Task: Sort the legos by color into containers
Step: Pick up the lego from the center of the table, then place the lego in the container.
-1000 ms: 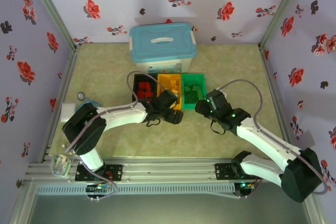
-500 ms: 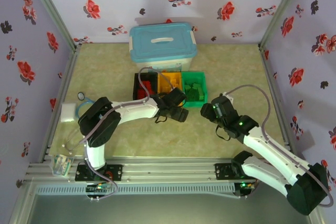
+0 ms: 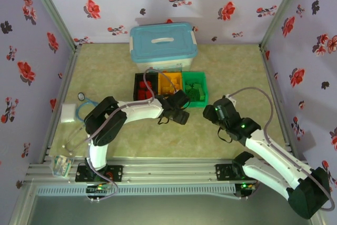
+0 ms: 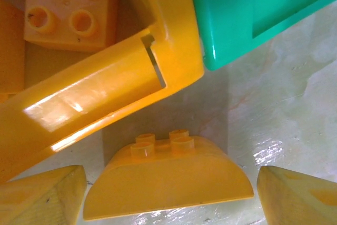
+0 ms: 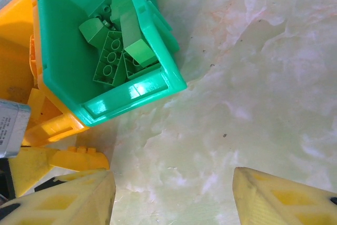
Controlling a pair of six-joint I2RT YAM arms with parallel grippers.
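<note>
A curved orange-yellow lego [image 4: 168,180] lies on the table, studs toward the bins. My left gripper [image 4: 169,196] is open and straddles it, one fingertip [image 4: 45,193] close on each side; from above, my left gripper [image 3: 179,113] sits just before the orange-yellow bin [image 3: 169,81]. That bin's corner [image 4: 110,90] holds an orange brick [image 4: 68,9]. The green bin [image 5: 152,85] holds green legos [image 5: 113,51]; the black bin [image 3: 138,85] holds red ones. My right gripper [image 5: 174,198] is open over bare table, right of the curved lego [image 5: 87,157], and from above my right gripper [image 3: 217,112] is near the green bin [image 3: 196,89].
A white box with a light-blue lid [image 3: 163,46] stands behind the bins. At the left edge lie a white block [image 3: 68,113], a blue ring [image 3: 84,106] and a small clear item [image 3: 62,164]. Flowered fabric walls enclose the table.
My left gripper has shifted only slightly right, near the orange bin's right corner. My right gripper has drawn back from the green bin toward the near right.
</note>
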